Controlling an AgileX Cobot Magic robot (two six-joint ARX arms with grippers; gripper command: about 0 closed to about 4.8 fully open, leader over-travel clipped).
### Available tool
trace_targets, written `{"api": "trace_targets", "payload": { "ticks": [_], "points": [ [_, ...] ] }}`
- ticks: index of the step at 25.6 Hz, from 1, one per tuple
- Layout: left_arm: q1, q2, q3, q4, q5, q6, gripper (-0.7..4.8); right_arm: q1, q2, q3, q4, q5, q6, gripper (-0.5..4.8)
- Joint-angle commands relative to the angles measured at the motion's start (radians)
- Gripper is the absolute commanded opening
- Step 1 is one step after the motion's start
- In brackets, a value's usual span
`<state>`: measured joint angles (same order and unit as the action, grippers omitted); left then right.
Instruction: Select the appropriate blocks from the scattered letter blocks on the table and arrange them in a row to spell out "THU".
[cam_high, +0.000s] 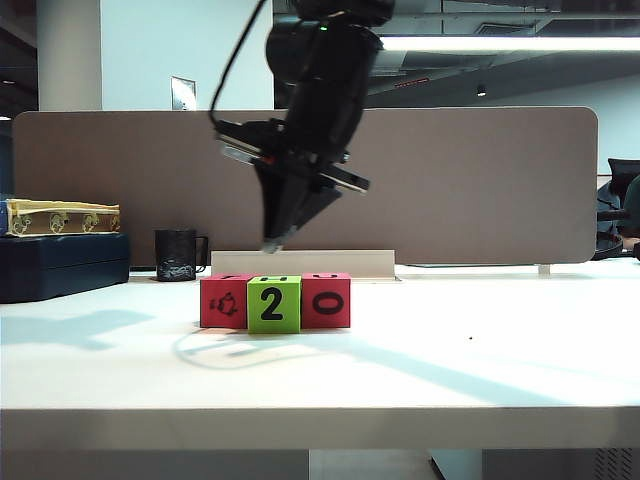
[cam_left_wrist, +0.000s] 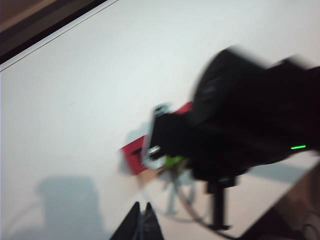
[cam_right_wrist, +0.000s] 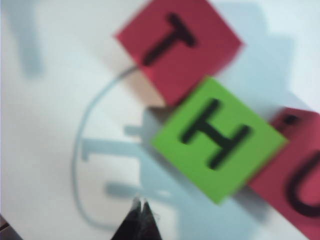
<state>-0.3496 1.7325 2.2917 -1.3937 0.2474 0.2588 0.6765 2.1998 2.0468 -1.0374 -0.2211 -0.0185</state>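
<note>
An office space with a grey-brown partition screen (cam_high: 300, 185) stands behind the wide white desk (cam_high: 480, 370), which fills the lower half of the exterior view. On the far left of the desk a dark blue case (cam_high: 62, 265) carries a cream-coloured ornate box (cam_high: 60, 217), and a black mug (cam_high: 177, 255) stands beside it, near a low white strip (cam_high: 350, 264) along the partition's foot.

A black robot arm (cam_high: 320, 60) hangs over the desk's middle, its tapered pincer pointing down and hovering above the blocks without touching them. This is the right arm.

The three letter blocks sit in a touching row at the desk's centre. From the front the left pinkish-red block (cam_high: 226, 301) shows a small picture, the lime-green block (cam_high: 273, 305) a "2", and the right pinkish-red block (cam_high: 325, 300) a "0". From above, in the right wrist view, their tops read T, H, U in order.

The right pincer (cam_right_wrist: 139, 212) is pressed together, holding nothing, above bare desk near the green block. The left pincer (cam_left_wrist: 141, 216) is likewise pressed together and empty; its blurred view shows the other arm over the blocks.
</note>
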Motion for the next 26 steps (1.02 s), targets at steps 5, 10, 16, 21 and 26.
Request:
{"api": "trace_targets", "payload": {
  "ticks": [5,10,16,21,26],
  "points": [
    [-0.001,-0.051,0.005,-0.026,0.067,-0.005,-0.06,0.035,0.059,0.0,-0.027,0.034,0.003,-0.02],
    [-0.002,-0.051,0.005,-0.026,0.068,-0.005,-0.06,0.028,0.073,0.0,-0.027,0.092,0.003,-0.02],
    [-0.002,-0.052,0.005,-0.028,0.068,-0.005,-0.06,0.028,0.092,0.0,0.035,0.126,0.018,-0.02],
    [-0.003,-0.052,0.005,-0.027,0.068,-0.005,-0.06,0.028,0.093,0.0,0.088,0.178,0.019,-0.02],
    [-0.003,-0.052,0.005,-0.027,0.068,-0.005,-0.06,0.027,0.094,0.0,0.117,0.179,0.019,-0.02]
  ]
}}
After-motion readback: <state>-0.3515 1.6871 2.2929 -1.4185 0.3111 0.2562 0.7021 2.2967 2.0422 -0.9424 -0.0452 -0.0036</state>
